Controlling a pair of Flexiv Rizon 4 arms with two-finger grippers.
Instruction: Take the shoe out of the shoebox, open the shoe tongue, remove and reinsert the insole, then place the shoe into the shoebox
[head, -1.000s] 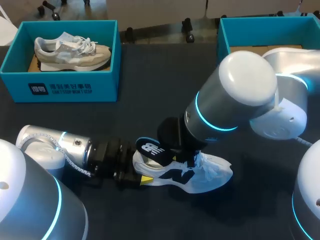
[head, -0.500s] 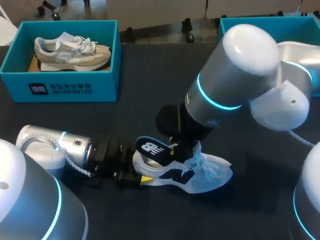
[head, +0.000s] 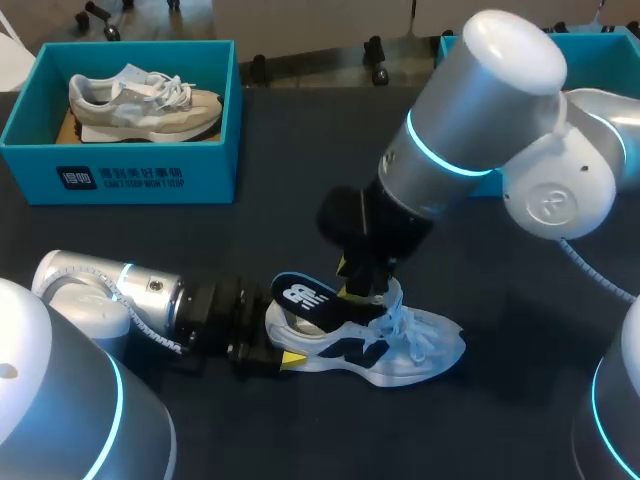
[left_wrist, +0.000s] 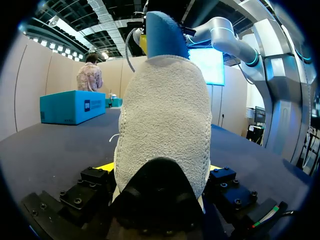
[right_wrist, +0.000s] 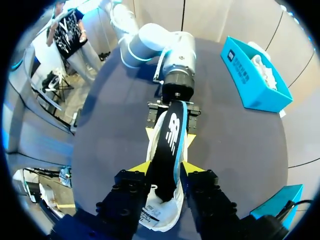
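Observation:
A white shoe (head: 405, 350) with black side marks lies on the dark table, toe to the right. Its heel (left_wrist: 162, 130) sits between the fingers of my left gripper (head: 280, 348), which touch it on both sides. A black insole (head: 303, 297) with a blue edge and white logo sticks up out of the heel opening. In the right wrist view the insole (right_wrist: 169, 142) runs between the yellow tips of my right gripper (right_wrist: 169, 167), which is part open around it above the shoe (right_wrist: 162, 212). In the left wrist view the insole's blue end (left_wrist: 165, 35) rises over the heel.
A teal shoebox (head: 130, 180) at the back left holds a grey-beige shoe (head: 140, 100). A second teal shoebox (head: 450, 75) stands at the back right, partly behind my right arm. The left one (right_wrist: 252, 75) also shows in the right wrist view.
My right arm's upper part has swung up and to the right while its gripper stays at the insole. The shoe, the insole and my left arm have hardly moved.

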